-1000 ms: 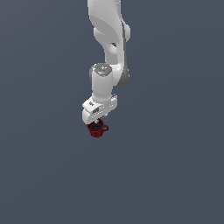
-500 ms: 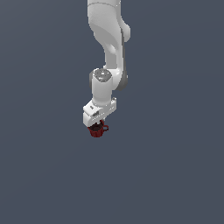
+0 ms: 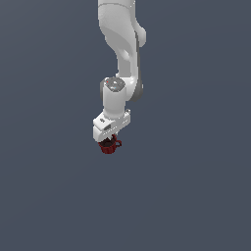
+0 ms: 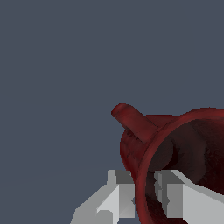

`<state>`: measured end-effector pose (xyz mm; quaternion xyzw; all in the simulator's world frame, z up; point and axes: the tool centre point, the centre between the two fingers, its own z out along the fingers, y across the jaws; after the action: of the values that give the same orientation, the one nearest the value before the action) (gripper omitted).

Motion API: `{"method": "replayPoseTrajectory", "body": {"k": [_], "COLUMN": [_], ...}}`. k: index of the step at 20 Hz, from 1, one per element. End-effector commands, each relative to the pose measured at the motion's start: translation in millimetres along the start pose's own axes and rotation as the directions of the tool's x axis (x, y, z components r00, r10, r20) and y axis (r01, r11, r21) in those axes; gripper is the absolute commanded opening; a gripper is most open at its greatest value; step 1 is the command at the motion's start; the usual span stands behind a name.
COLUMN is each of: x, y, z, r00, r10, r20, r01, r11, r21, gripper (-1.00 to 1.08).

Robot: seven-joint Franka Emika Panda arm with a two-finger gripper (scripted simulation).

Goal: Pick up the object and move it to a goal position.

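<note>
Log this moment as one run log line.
pincer: shut on mug rim | wall between fingers | mug below pincer, exterior view | handle sideways

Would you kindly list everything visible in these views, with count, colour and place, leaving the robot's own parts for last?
mug: one, dark red with a dark interior, directly under the gripper; in the wrist view its rim wall sits between the jaws and its handle juts out sideways.
background surface: one, plain dark grey-blue, filling both views.
arm: one, white, coming down from the top of the exterior view.
gripper: one, white with light grey jaws, closed on the mug's rim.
</note>
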<state>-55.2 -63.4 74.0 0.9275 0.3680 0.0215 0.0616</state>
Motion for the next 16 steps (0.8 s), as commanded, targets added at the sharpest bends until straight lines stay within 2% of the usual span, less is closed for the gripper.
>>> {"method": "replayPoseTrajectory", "body": {"k": [1,8,16], "x": [-0.6,-16.4,-56.3], "y": [0.7,17.3,60.7], "z": [-0.5,-9.3,-32.0], "r00": [1.0,1.0,1.0], "r10": [0.0,0.0,-0.001], "r20": [0.0,0.0,0.0], "r01": [0.0,0.0,0.001], "r11": [1.0,1.0,1.0], "r21": [0.0,0.0,0.001], "gripper": [-1.0,-1.0,-1.0]}}
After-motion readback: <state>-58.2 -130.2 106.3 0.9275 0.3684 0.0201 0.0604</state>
